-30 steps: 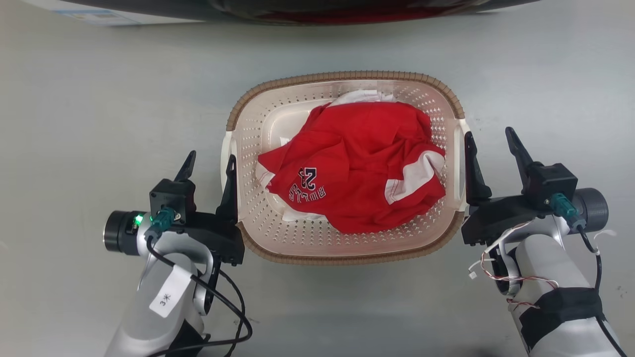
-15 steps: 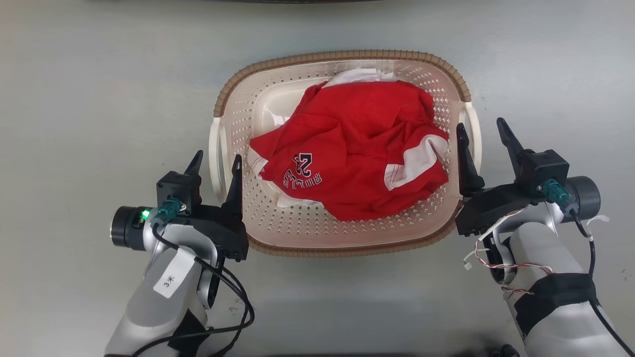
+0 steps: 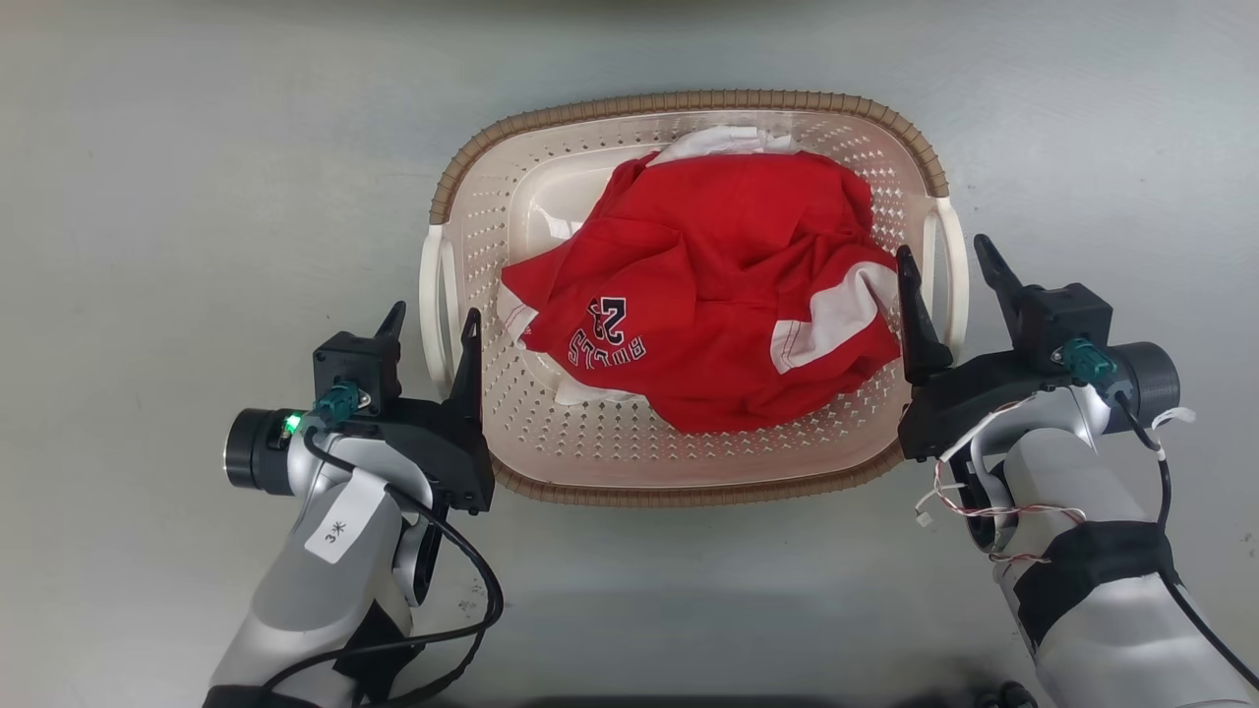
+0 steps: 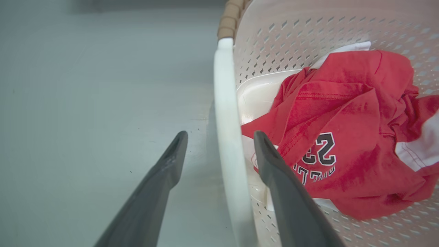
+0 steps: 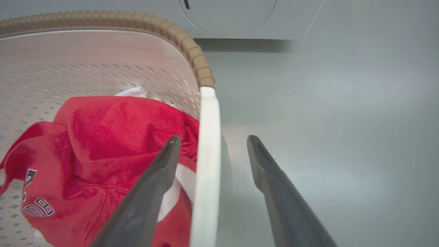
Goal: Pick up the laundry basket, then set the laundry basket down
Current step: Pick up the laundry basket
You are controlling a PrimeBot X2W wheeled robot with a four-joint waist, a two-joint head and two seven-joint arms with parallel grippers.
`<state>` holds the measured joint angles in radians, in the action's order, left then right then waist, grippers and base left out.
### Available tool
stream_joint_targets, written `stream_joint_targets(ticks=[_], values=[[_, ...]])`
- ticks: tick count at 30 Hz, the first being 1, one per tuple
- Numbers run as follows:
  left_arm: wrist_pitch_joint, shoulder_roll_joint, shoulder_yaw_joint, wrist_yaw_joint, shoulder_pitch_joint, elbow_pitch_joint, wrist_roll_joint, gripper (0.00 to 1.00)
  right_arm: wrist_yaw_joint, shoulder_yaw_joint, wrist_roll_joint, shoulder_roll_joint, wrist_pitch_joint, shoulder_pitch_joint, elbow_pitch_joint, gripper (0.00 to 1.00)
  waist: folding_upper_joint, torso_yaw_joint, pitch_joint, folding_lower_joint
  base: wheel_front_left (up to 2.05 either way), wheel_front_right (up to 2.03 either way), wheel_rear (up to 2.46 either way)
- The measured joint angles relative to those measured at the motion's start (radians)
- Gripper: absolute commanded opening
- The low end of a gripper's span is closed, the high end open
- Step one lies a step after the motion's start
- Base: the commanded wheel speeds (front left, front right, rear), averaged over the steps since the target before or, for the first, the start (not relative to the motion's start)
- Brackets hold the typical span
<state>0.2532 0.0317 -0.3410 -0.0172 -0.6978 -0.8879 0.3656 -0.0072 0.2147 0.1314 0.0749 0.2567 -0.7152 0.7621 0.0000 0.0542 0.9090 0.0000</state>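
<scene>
The laundry basket [image 3: 689, 101], cream perforated plastic with brown woven-look rim: your left pincer [image 3: 431, 326] and right pincer [image 3: 942, 254] straddle its white side handles [image 3: 427, 280], both released. Clench evenly, lift level.

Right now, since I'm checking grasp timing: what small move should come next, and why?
Probably close both grippers. Fingers of the left gripper straddle the left handle of the laundry basket; the right gripper straddles the right handle. Both are open.
</scene>
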Motion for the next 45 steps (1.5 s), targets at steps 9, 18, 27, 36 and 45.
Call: stream_joint_targets(ticks=[9, 18, 27, 36, 45], values=[[0.0, 0.0, -0.029, -0.001, -0.022, -0.04, 0.034, 1.0, 0.003, 0.018, 0.002, -0.002, 0.0, -0.033, 0.071, 1.0, 0.0, 0.005, 0.0, 0.0, 0.0, 0.0, 0.0], [0.0, 0.0, -0.062, -0.009, -0.037, -0.071, 0.075, 1.0, -0.002, 0.026, 0.012, -0.004, 0.0, -0.055, 0.133, 1.0, 0.0, 0.004, -0.006, 0.0, 0.0, 0.0, 0.0], [0.0, 0.0, -0.101, -0.018, -0.042, -0.083, 0.119, 1.0, -0.016, 0.065, 0.059, -0.005, 0.0, -0.059, 0.176, 1.0, 0.0, 0.008, -0.016, 0.0, 0.0, 0.0, 0.0], [0.0, 0.0, -0.135, -0.027, -0.058, -0.1, 0.143, 1.0, -0.029, 0.115, 0.099, -0.005, 0.0, -0.076, 0.184, 1.0, 0.0, 0.015, -0.025, 0.0, 0.0, 0.0, 0.0], [0.0, 0.0, -0.176, -0.03, -0.063, -0.116, 0.178, 1.0, -0.047, 0.153, 0.128, -0.005, 0.0, -0.099, 0.197, 0.98, 0.0, 0.018, -0.028, 0.0, 0.0, 0.0, 0.0]])
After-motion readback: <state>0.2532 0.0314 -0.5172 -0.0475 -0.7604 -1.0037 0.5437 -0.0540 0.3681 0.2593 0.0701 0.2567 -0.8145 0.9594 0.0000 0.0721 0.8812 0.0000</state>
